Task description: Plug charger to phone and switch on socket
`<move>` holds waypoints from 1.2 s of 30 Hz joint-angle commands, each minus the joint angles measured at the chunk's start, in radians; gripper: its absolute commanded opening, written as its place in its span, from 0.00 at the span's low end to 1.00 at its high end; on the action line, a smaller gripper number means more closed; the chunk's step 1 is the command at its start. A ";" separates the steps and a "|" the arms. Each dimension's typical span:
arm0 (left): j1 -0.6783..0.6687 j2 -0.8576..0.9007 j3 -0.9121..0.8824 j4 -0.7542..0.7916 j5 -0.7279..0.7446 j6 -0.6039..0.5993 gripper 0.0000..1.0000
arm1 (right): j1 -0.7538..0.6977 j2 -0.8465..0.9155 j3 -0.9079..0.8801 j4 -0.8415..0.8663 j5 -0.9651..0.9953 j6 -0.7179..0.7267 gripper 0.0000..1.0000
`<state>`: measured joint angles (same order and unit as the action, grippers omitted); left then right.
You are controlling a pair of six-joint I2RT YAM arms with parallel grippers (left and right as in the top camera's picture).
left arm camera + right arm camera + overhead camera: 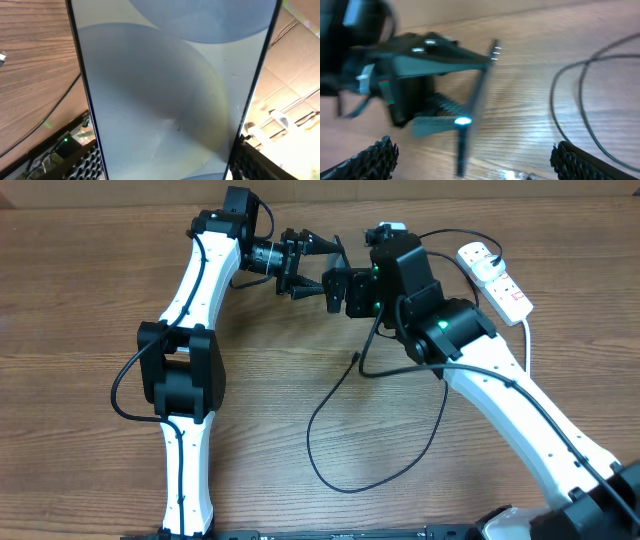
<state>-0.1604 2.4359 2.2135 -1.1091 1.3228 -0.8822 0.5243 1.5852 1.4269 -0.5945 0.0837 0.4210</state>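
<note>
The left pincer [303, 268] is clamped on the phone [165, 100] and holds it off the counter [80, 300], standing on edge. That probably leaves the charging port at the short end free to reach. In the right wrist view the phone shows only as a thin slab, so I cannot tell which way the port faces.

The right pincer [335, 288] stands wide and empty, just at 4 o'clock of the left one and nearly nose to nose with it.

The charger cable [553, 102] lies loose on the counter. Its connector tip [357, 359] is at 6 o'clock of the right pincer, not yet picked up.

The power strip [497, 280] sits at 3 o'clock, well apart. The right arm's own bulk lies between it and the phone, and the cable loops under that arm, where it could snag.
</note>
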 commanded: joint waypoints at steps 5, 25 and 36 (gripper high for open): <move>-0.010 -0.003 0.029 0.004 0.057 -0.030 0.61 | -0.002 0.049 0.026 0.029 0.084 0.081 1.00; -0.027 -0.003 0.029 0.038 -0.023 -0.039 0.61 | -0.002 0.127 0.026 0.081 0.092 0.081 0.62; -0.031 -0.003 0.029 0.122 -0.089 -0.106 0.60 | 0.021 0.127 0.026 0.072 0.100 0.134 0.49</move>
<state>-0.1837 2.4359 2.2135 -1.0061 1.2221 -0.9489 0.5335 1.7069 1.4269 -0.5243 0.1654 0.5278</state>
